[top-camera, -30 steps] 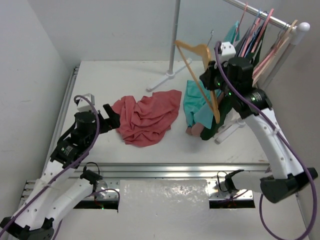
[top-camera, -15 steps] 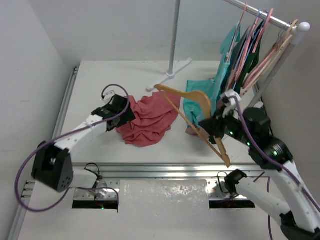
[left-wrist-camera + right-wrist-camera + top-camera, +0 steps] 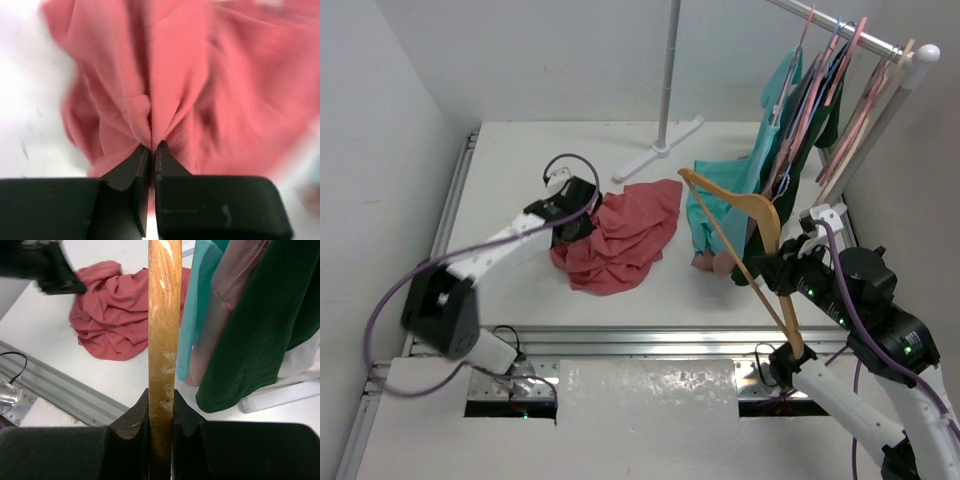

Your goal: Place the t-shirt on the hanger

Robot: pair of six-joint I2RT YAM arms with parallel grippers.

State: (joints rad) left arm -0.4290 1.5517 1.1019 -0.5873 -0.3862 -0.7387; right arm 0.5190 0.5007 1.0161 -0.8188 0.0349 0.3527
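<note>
The coral-red t-shirt (image 3: 625, 235) lies crumpled on the white table. My left gripper (image 3: 575, 222) is at its left edge. In the left wrist view the gripper (image 3: 151, 147) is shut on a pinched fold of the t-shirt (image 3: 200, 80). The light-brown wooden hanger (image 3: 748, 205) is held in the air to the right of the shirt, tilted, with its crossbar running down toward the front. My right gripper (image 3: 777, 266) is shut on it. In the right wrist view the fingers clamp the hanger's wooden bar (image 3: 164, 300) at the gripper (image 3: 161, 395), with the t-shirt (image 3: 115, 315) lying beyond on the left.
A clothes rack (image 3: 840, 30) at the back right carries a teal shirt (image 3: 715, 205), a dark green garment (image 3: 250, 340) and pink hangers, close behind the held hanger. The rack's pole foot (image 3: 655, 155) stands behind the t-shirt. An aluminium rail (image 3: 650, 340) borders the table's front.
My left gripper reached the t-shirt's left edge and closed on a fold. My right arm carried the hanger down from beside the rack, then a little right and toward the front.
</note>
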